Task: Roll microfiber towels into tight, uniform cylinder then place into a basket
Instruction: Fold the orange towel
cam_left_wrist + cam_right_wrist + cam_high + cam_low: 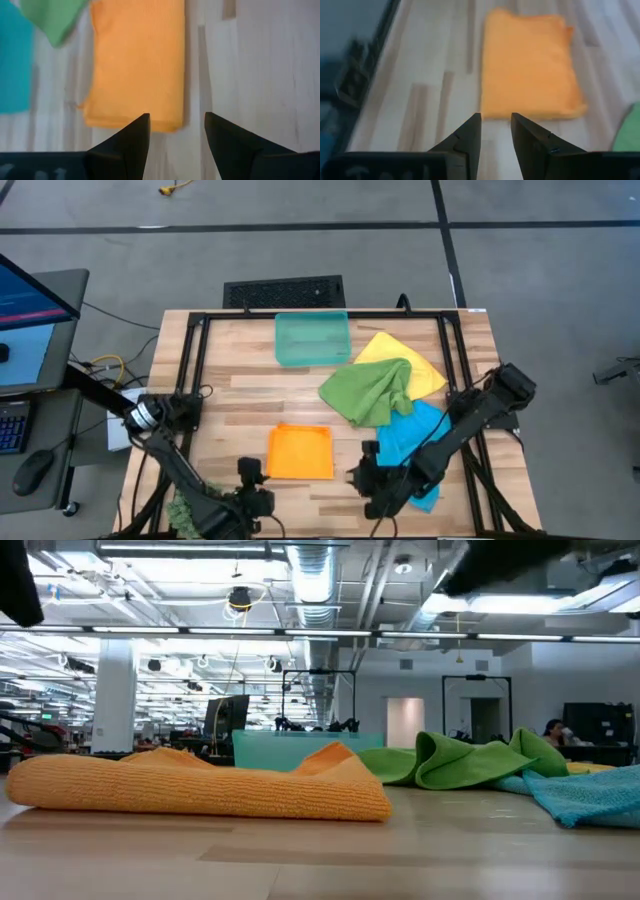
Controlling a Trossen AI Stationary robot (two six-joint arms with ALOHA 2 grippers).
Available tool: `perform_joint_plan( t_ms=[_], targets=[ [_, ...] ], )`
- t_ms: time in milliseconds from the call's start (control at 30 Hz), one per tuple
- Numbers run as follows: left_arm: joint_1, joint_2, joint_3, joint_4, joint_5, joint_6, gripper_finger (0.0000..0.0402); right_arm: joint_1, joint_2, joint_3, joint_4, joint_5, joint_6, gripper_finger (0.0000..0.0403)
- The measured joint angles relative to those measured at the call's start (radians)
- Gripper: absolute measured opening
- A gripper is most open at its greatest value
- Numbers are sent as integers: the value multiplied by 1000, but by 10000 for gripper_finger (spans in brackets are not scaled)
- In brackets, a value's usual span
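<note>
Left gripper [175, 131] hangs with fingers apart, right gripper [495, 131] likewise, both empty. We find the folded orange towel [300, 452] flat just ahead of each, evidently positioned for rolling; basket [312, 338] lies beyond.

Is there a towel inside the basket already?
No, the basket is empty in the high view; the orange towel, green towel, yellow towel and blue towel all lie on the table.

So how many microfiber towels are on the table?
4: orange towel folded flat at the front, green towel crumpled mid-table, yellow towel beneath it, blue towel under the right arm.
</note>
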Motion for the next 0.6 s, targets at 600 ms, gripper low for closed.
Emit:
perform_joint_plan(
  t_ms=[600],
  targets=[
    [67,0,-280,315,-177,-7,182,-92,197,1,329,-2,-159,127]
  ],
)
